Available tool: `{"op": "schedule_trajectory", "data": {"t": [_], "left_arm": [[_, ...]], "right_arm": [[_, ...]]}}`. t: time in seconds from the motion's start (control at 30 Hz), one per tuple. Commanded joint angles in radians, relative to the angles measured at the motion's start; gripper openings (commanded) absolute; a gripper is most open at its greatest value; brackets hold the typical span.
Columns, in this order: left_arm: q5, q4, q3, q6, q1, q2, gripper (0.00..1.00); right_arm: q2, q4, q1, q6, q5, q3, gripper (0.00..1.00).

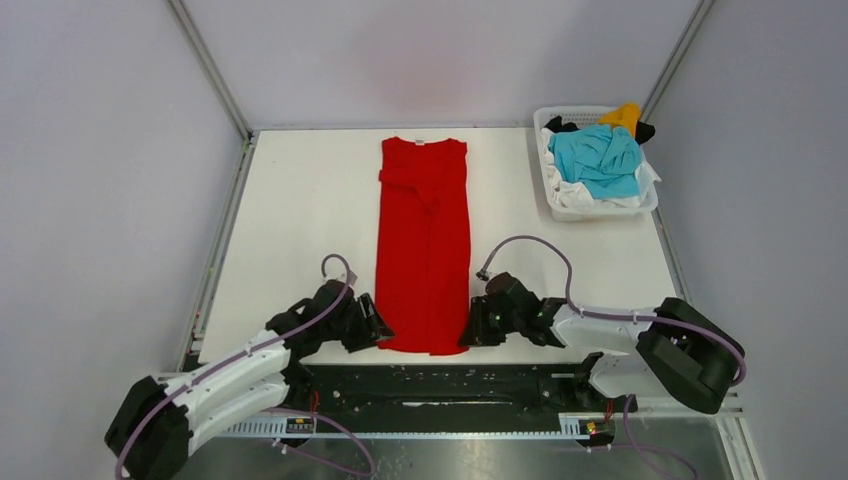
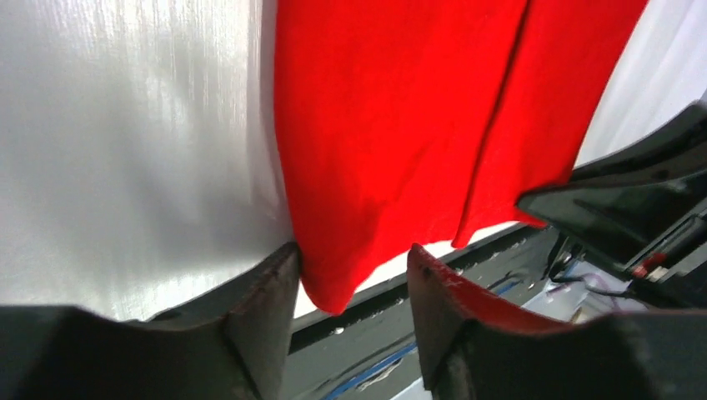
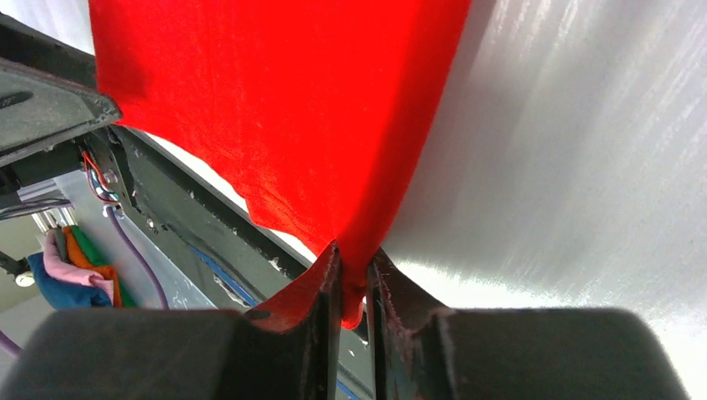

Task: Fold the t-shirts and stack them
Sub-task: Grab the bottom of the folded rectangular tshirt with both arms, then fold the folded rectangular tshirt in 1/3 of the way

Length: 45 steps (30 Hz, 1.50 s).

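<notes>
While flat on table (image 1: pixel 300 220), red t-shirt (image 1: pixel 424 240) (corners between fingers (image 3: pixel 310 321))

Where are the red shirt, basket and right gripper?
red shirt (image 1: pixel 424 240): top view, middle of the folded strip.
basket (image 1: pixel 603 212): top view, near wall.
right gripper (image 3: pixel 354 258): right wrist view, between the fingertips pinching the shirt's corner.

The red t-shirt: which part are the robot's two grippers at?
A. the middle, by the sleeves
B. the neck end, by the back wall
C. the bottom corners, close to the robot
C: the left gripper and the right gripper sit at the two near corners of the red t-shirt, the end farthest from its neck.
</notes>
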Motion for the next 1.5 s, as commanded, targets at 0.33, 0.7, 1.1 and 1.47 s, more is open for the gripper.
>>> {"op": "schedule_trajectory", "data": {"t": [0.33,0.7,1.1,1.47], "left_arm": [[0.067,0.093,0.065,0.015,-0.013,0.035,0.00],[0.165,0.205,0.410,0.132,0.142,0.406,0.00],[0.214,0.180,0.805,0.223,0.368,0.786,0.00],[0.118,0.096,1.061,0.279,0.408,1.066,0.00]], "right_arm": [[-0.109,-0.199,0.006,0.010,0.037,0.070,0.04],[0.042,-0.377,-0.090,-0.038,0.071,0.478,0.05],[0.363,-0.460,-0.330,-0.068,-0.006,0.874,0.06],[0.636,-0.447,-0.442,-0.078,-0.062,1.095,0.12]]}}
